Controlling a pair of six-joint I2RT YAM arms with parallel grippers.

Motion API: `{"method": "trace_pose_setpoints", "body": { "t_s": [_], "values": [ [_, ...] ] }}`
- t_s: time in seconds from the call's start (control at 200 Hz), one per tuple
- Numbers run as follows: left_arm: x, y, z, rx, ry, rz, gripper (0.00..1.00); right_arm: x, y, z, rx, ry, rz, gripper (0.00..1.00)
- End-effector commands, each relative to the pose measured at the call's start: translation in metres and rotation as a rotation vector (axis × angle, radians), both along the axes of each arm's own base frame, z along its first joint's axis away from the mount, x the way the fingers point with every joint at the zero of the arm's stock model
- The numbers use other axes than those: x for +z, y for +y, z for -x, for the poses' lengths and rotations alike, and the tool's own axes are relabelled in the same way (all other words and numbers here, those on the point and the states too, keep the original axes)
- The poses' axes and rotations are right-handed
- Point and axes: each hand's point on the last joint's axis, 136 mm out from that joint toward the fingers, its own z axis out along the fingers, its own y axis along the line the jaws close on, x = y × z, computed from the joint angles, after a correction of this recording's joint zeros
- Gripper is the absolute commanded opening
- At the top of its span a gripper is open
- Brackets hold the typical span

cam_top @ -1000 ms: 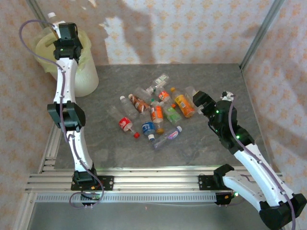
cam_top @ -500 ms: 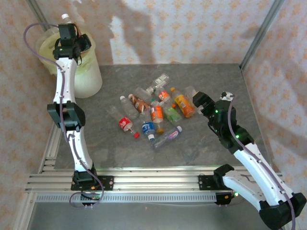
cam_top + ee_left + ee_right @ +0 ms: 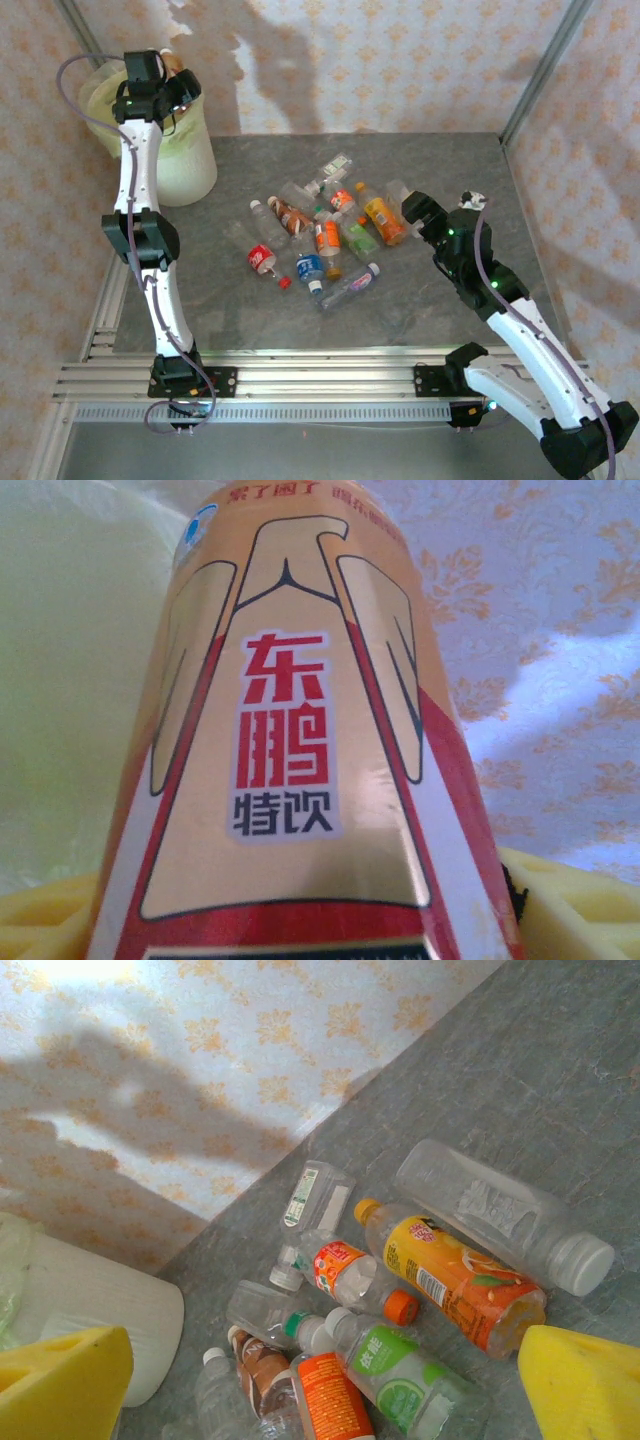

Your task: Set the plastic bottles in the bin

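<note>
A gold-and-red labelled plastic bottle [image 3: 290,780] sits between the yellow pads [image 3: 575,905] of my left gripper [image 3: 158,72], high over the mouth of the cream-white bin [image 3: 190,155]. Whether the pads still press on it is not clear. The bin's pale yellow bag [image 3: 60,680] lies behind the bottle. Several other plastic bottles [image 3: 320,235] lie in a heap mid-table, among them an orange-juice one [image 3: 465,1280], a green-labelled one [image 3: 400,1370] and a bare clear one [image 3: 500,1210]. My right gripper [image 3: 415,212] hovers open just right of the heap, nothing between its pads [image 3: 60,1390].
Patterned walls close the table at the back and on both sides. The bin [image 3: 90,1300] stands in the far left corner. A red cap [image 3: 285,282] sits on a bottle at the heap's near edge. Bare grey tabletop [image 3: 250,315] stretches in front of the heap.
The left wrist has turned over the bin, and the bottle now shows tilted to the gripper's right instead of poking up above it. The right arm has stayed still.
</note>
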Motion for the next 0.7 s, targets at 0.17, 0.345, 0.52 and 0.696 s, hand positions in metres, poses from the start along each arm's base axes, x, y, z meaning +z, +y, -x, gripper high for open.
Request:
{"method": "trace_pose_setpoints", "body": {
  "t_s": [0.17, 0.345, 0.52, 0.696],
  "values": [
    [0.049, -0.001, 0.021, -0.029, -0.072, -0.004, 0.90, -0.018, -0.010, -0.004, -0.054, 0.018, 0.051, 0.99],
    [0.088, -0.014, 0.051, -0.075, -0.113, -0.029, 1.00, -0.027, -0.021, -0.007, -0.104, 0.030, 0.107, 0.99],
    [0.104, -0.018, 0.082, -0.061, -0.118, -0.038, 1.00, -0.028, -0.020, -0.008, -0.100, 0.046, 0.126, 0.99],
    [0.108, -0.025, 0.113, -0.036, -0.127, 0.011, 1.00, -0.032, -0.020, -0.008, -0.099, 0.051, 0.121, 0.99]
  ]
}}
